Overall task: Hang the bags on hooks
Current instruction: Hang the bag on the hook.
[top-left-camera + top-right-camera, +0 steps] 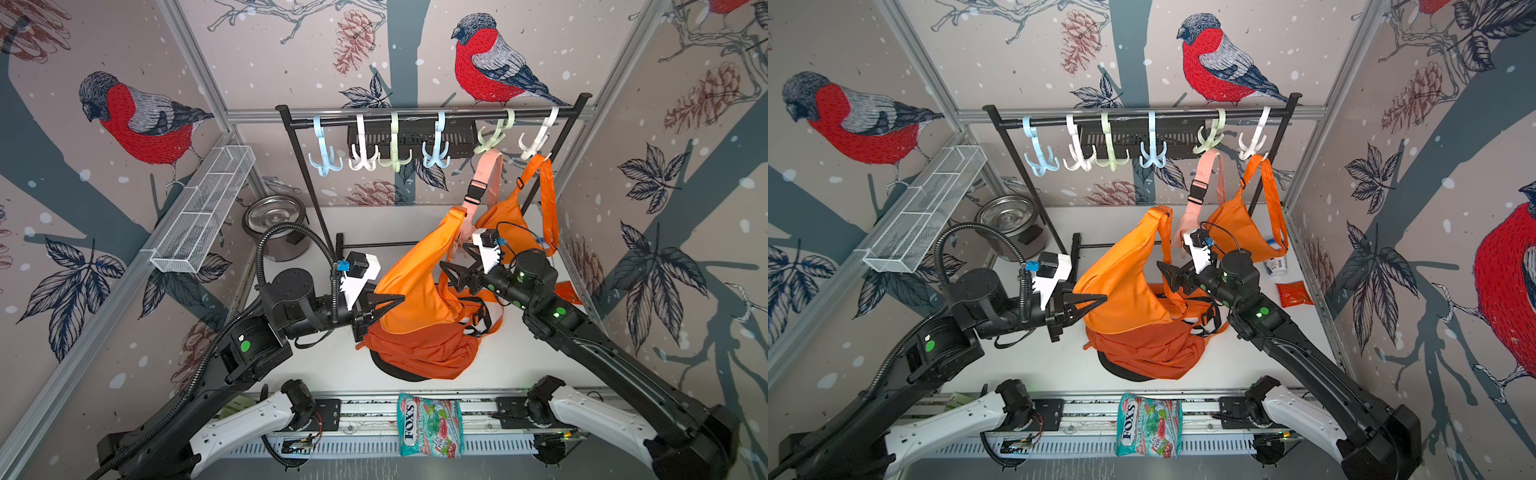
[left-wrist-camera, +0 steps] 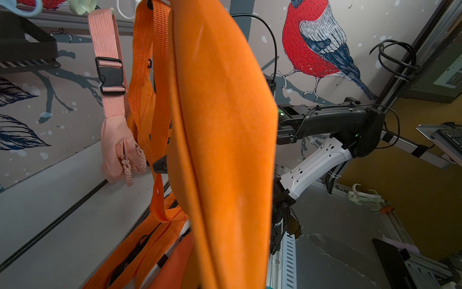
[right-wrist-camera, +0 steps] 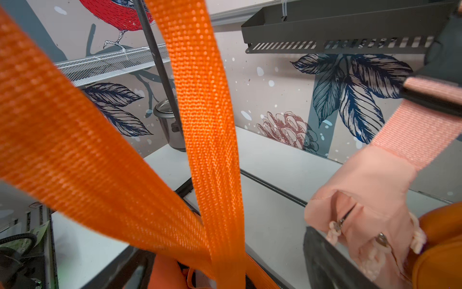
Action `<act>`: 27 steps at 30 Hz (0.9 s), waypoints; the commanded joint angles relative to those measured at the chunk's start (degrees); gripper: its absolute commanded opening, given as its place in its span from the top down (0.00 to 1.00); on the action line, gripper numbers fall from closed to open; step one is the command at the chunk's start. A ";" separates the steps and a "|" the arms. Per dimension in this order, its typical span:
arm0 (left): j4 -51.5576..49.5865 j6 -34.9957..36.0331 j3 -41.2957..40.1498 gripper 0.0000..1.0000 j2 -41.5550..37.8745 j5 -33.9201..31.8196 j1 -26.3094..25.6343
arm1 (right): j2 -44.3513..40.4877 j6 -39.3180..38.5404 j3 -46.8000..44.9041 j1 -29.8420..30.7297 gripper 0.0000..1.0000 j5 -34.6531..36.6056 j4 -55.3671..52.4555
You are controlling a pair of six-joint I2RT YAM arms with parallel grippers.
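- The left fingers (image 1: 386, 303) show only in the top views. In the left wrist view the big orange bag (image 2: 220, 140) fills the middle and covers them.
- In the right wrist view the bag's strap (image 3: 207, 125) is close and blurred. Both right fingers (image 3: 325, 255) show, dark and blurred, at the bottom.
- A black shape (image 1: 395, 374) pokes out from under a darker orange bag (image 1: 419, 353), which lies on the desk (image 1: 316, 365) below both sets of fingers. What the shape is cannot be told.
- The left fingers are pressed together to a point, with the tip against the side of the big orange bag. They most likely pinch its fabric.
- The right fingers stand wide apart and grip nothing. The orange strap runs down between them, and whether it touches them is unclear.
- The big orange bag stands raised between the two sets of fingers, not yet on a hook. Its lower end rests on the darker bag.
- There are six hooks (image 1: 325, 160) on one rail (image 1: 415, 113), above and beyond the fingers.
- There are four bags: the big orange one, the darker one, a pink bag (image 1: 488, 174) and a small orange bag (image 1: 503, 220).
- The pink bag hangs on a green hook (image 1: 494, 139) and the small orange bag on a white hook (image 1: 536, 143), both beyond the right fingers.
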 commanded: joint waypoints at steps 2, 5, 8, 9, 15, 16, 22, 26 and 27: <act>-0.22 0.52 0.11 1.00 -0.85 1.20 0.08 | 1.45 0.59 1.19 -2.16 0.15 -5.05 3.85; -0.13 0.39 -0.20 1.00 -1.55 1.33 0.08 | 2.65 1.29 2.00 -3.55 0.30 -6.90 4.88; -0.18 0.19 -0.59 1.00 -2.10 0.79 0.08 | 3.72 1.63 3.10 -3.94 0.54 -7.79 4.81; -0.32 0.21 -0.68 1.00 -2.32 0.55 0.08 | 3.79 1.76 3.33 -3.94 0.61 -7.82 4.66; -0.12 0.03 -1.81 1.00 -3.51 -0.89 0.08 | 3.28 1.76 3.04 -3.94 0.81 -7.59 4.22; -0.02 0.03 -1.93 1.00 -3.64 -1.07 0.08 | 3.09 1.69 2.92 -3.94 0.85 -7.50 4.20; 0.75 -0.05 -2.96 1.00 -4.08 -2.78 0.08 | 1.85 1.61 2.77 -3.94 0.95 -6.25 3.60; 1.48 -0.32 -3.67 1.00 -4.69 -3.85 0.07 | 0.89 1.55 2.49 -3.94 0.97 -3.57 3.41; 1.65 -0.62 -3.91 1.00 -4.94 -4.55 0.08 | 0.72 1.54 2.53 -3.94 0.97 -2.70 3.32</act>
